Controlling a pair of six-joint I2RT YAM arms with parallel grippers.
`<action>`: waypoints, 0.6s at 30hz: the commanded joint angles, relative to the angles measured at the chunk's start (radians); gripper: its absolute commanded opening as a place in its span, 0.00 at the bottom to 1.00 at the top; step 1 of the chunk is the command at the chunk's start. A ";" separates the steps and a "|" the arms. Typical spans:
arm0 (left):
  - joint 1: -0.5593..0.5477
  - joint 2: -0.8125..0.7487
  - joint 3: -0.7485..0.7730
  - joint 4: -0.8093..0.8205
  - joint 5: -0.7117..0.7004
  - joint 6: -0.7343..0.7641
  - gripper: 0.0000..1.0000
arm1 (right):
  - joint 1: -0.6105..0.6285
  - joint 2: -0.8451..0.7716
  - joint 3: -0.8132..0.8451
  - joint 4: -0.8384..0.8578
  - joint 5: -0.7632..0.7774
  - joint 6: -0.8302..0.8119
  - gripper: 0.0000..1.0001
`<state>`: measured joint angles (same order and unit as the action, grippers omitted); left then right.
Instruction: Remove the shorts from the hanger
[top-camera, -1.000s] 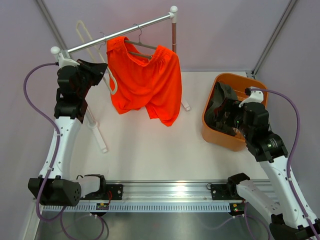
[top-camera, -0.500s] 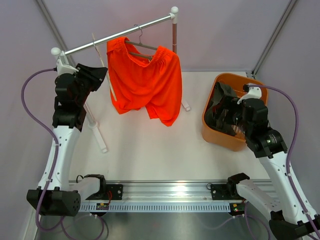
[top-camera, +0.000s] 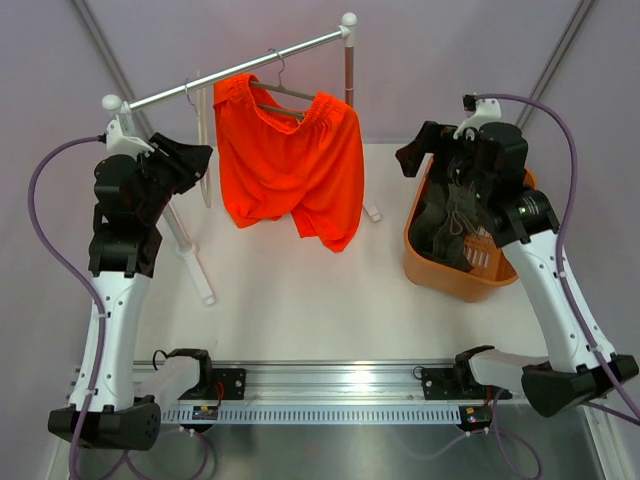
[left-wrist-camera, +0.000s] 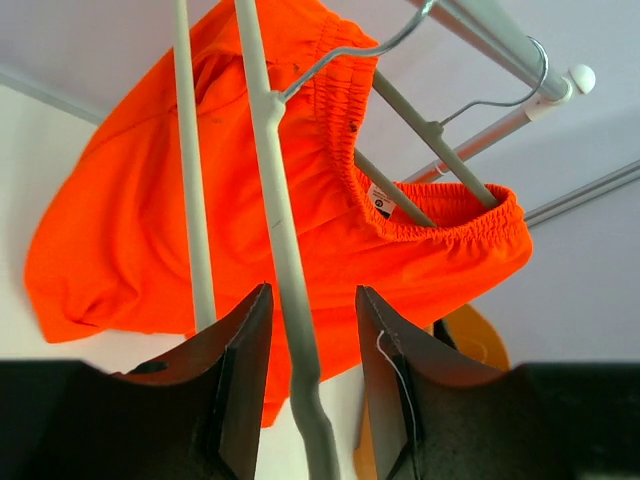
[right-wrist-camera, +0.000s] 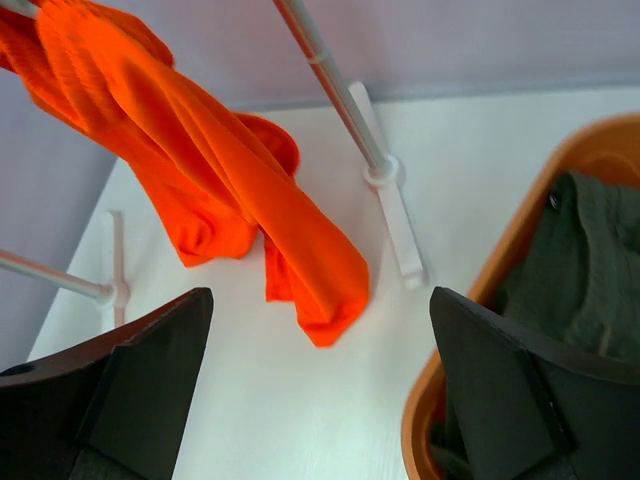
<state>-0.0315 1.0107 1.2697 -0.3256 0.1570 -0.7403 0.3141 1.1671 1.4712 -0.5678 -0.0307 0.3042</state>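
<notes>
On the white bench (top-camera: 300, 300), at right, an orange basket (top-camera: 440, 278) holds dark green clothes (top-camera: 450, 225). Above its far rim the right pincer (right-wrist-camera: 320, 300) is spread wide, holding nothing. At left, the left pincer (left-wrist-camera: 312, 300) is spread, with a pale hanger (left-wrist-camera: 283, 230) passing between its fingers. At far centre, the shorts (top-camera: 290, 165) hang from the hanger (left-wrist-camera: 432, 130) on the rail (top-camera: 260, 62).

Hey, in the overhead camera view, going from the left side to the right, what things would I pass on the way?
Rack's left end cap → pale hanger → orange shorts → orange basket. The grippers and the dark hanger overlap these, so they are left out.
</notes>
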 joint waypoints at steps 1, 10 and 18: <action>-0.008 -0.034 0.083 -0.090 -0.016 0.116 0.43 | 0.014 0.097 0.139 0.127 -0.110 -0.076 0.99; -0.018 -0.092 0.117 -0.179 -0.048 0.222 0.50 | 0.040 0.389 0.346 0.296 -0.144 -0.194 0.99; -0.050 -0.142 0.206 -0.223 -0.062 0.305 0.50 | 0.042 0.575 0.546 0.324 -0.184 -0.165 0.99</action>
<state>-0.0727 0.8982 1.3834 -0.5533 0.1028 -0.4965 0.3489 1.7142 1.9167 -0.2985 -0.1829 0.1375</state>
